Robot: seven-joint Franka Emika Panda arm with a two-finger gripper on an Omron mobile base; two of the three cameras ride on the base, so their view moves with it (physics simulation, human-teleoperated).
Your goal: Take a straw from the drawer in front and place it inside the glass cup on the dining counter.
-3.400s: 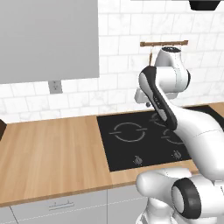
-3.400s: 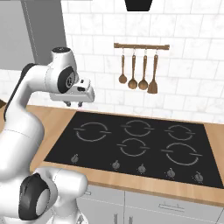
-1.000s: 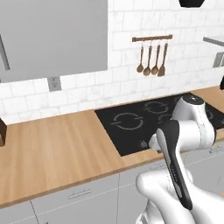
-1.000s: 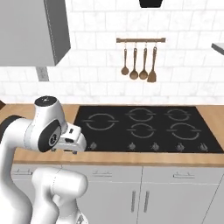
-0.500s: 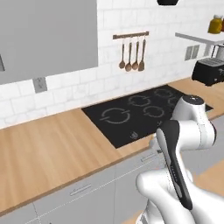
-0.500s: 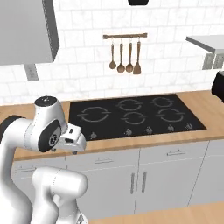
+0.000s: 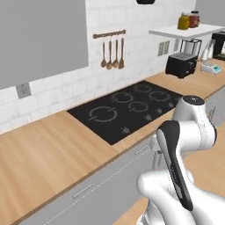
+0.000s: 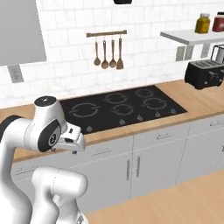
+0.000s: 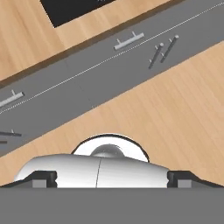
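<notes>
The straw, the drawer, the glass cup and the dining counter are out of view. My gripper (image 9: 112, 179) points down at the floor in front of the cabinets. Its two dark fingertips (image 9: 43, 179) stand wide apart, open, with nothing between them. In the right base view the gripper (image 8: 72, 147) hangs at the front edge of the wooden worktop (image 8: 192, 103), below the folded arm. The left base view shows the gripper (image 7: 156, 158) low beside the grey cabinet fronts (image 7: 110, 176).
A black cooktop (image 7: 127, 107) is set into the worktop, with wooden utensils (image 8: 107, 54) hanging on the tiled wall. A black toaster (image 8: 205, 73) stands at the right under a shelf (image 8: 192, 36) with jars. Grey fronts with bar handles (image 9: 129, 40) meet a wood floor (image 9: 175, 109).
The base has moved, so the whole scene has slid left in both base views and the toaster and shelf have come into view. The arm holds its folded pose, gripper still open.
</notes>
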